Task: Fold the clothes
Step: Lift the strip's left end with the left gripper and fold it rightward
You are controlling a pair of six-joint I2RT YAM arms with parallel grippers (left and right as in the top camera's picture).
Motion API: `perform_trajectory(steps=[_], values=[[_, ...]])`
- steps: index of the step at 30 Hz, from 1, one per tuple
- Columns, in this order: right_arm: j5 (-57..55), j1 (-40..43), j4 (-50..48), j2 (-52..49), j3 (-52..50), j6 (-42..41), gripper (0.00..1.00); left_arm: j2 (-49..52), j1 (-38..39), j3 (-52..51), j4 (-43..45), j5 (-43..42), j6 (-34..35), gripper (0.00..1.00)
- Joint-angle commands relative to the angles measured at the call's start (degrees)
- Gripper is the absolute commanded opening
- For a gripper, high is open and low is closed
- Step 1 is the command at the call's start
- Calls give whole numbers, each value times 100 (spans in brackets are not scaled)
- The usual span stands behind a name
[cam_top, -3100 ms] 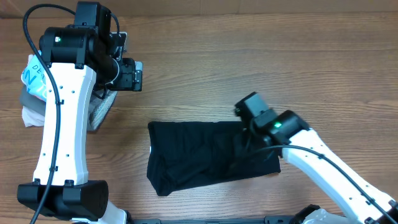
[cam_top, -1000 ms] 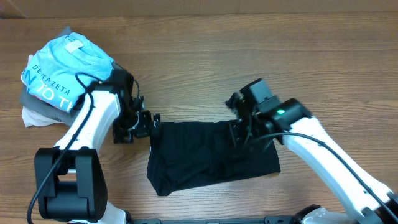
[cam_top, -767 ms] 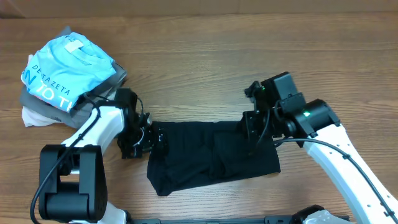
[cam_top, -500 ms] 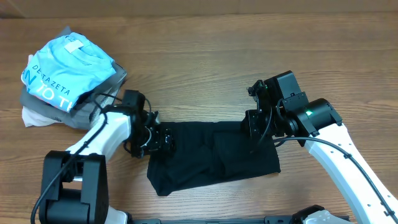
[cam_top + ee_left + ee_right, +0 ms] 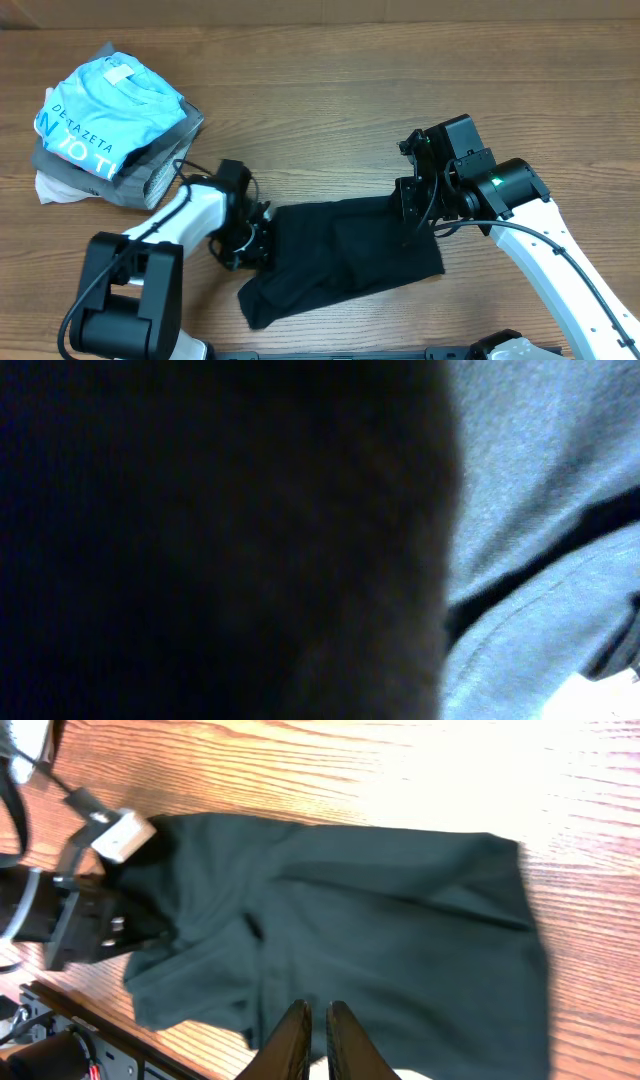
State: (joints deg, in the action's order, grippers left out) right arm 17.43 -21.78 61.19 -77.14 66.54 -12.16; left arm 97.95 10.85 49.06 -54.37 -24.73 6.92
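The clothes, a black T-shirt (image 5: 345, 255), lie folded into a rough rectangle on the wooden table near its front edge. My left gripper (image 5: 252, 243) sits low at the shirt's left edge, shut on the fabric there, which is bunched toward the right. In the left wrist view dark cloth (image 5: 200, 540) fills the left two thirds of the picture and hides the fingers. My right gripper (image 5: 408, 208) hangs over the shirt's upper right part. The right wrist view shows that gripper (image 5: 317, 1003) shut, with nothing between its fingers, above the shirt (image 5: 390, 910).
A light blue shirt with dark blue lettering (image 5: 105, 115) tops a pile of grey and white garments (image 5: 150, 180) at the back left. The left arm's wrist (image 5: 85, 910) shows at the shirt's far corner. The table's front edge (image 5: 60, 1010) runs close by.
My left gripper slid right onto the shirt's left edge and shut; that edge shifted right and bunched. The right arm rose a little higher above the shirt a second ago and has since held still.
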Motion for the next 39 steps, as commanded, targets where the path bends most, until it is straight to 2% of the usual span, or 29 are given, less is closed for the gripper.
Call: perform_trajectory(steps=[1, 6, 10, 13, 18, 21, 26, 32, 35, 37, 39], values=[[-136, 17, 4, 50, 114, 28, 10, -35, -442, 669, -741, 306, -142, 4], [-138, 17, 17, 50, 114, 28, 10, -260, -898, 2317, -2304, 603, -369, 4], [-138, 17, -42, 50, 114, 26, 10, -295, -636, 3429, -2544, 485, -269, 4], [-138, 17, -59, 50, 114, 22, 10, -293, -168, 3788, -2420, 452, 11, 4], [-348, 17, 9, 50, 114, 20, 11, -205, 890, 3810, -1860, 662, 619, 5], [-595, 17, 116, 50, 114, 17, 11, -20, 1561, 3810, -1497, 1071, 1163, 12], [-649, 20, 264, 50, 114, 15, 11, 420, 2133, 3810, -1097, 1353, 1602, 13], [-743, 24, 358, 50, 114, -50, 11, 1106, 2557, 3810, -920, 1209, 1928, 11], [-1099, 44, 446, 50, 114, -328, 12, 1351, 2717, 3810, -695, 839, 2129, 16], [-1401, 79, 514, 50, 114, -509, 14, 1434, 2806, 3810, -520, 568, 2166, 29], [-1744, 122, 566, 48, 114, -717, 15, 1467, 2903, 3810, -444, 525, 2164, 33]])
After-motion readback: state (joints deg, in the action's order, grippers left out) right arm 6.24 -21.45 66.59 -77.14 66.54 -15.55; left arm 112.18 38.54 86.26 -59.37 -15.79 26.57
